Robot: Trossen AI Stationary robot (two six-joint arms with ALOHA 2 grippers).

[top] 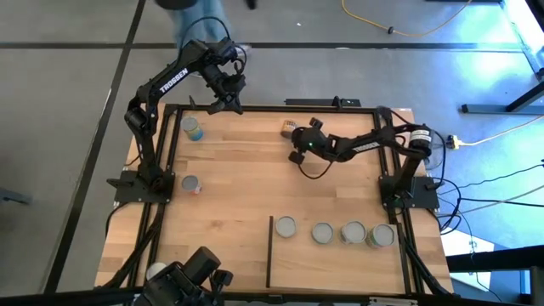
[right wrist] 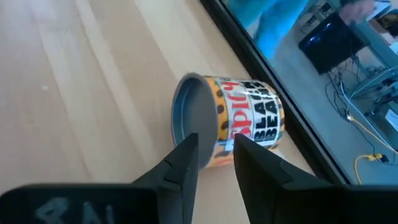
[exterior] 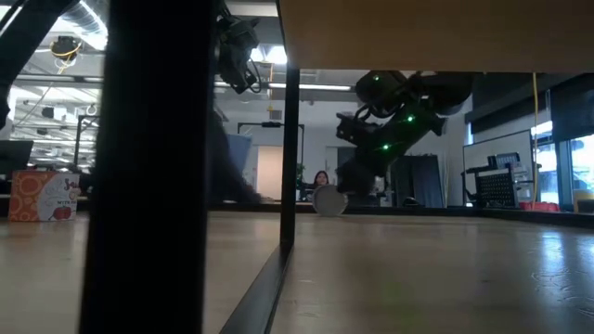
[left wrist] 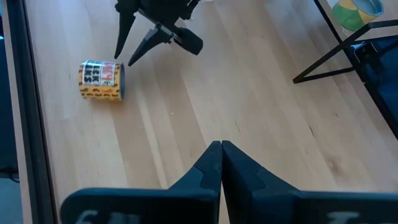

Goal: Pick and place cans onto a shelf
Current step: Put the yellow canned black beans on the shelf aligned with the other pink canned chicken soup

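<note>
The right gripper (right wrist: 214, 152) hangs low over the table's (top: 246, 170) far edge, its two fingers parted by a narrow gap and empty. The fingertips (right wrist: 186, 149) sit just in front of a tipped-over can (right wrist: 230, 121); whether they touch it I cannot tell. In the left wrist view the same gripper (left wrist: 127, 53) shows as two spread dark prongs pointing down at that can (left wrist: 102, 79), tips just beside it.

This can lies on its side close to the table's far edge, near the dark frame rail. Its long axis runs roughly across that edge, and its grey round end faces the right gripper. The label is orange and yellow with bold black lettering. In the high view it (top: 288, 128) shows just beyond the gripper (top: 297, 140); in the low view its pale round end (exterior: 327, 200) faces the camera, below the arm.

The left gripper (left wrist: 221, 149) is pressed fully together, holding nothing, raised above the table's far left corner (top: 229, 98).

Four cans stand upright in a row on the shelf (top: 336, 259) at the table's near right side (top: 285, 226) (top: 322, 232) (top: 353, 232) (top: 382, 235). Two more stand upright on the table's left side, one near the far left corner (top: 193, 127) and one farther toward the near edge (top: 190, 184).
</note>
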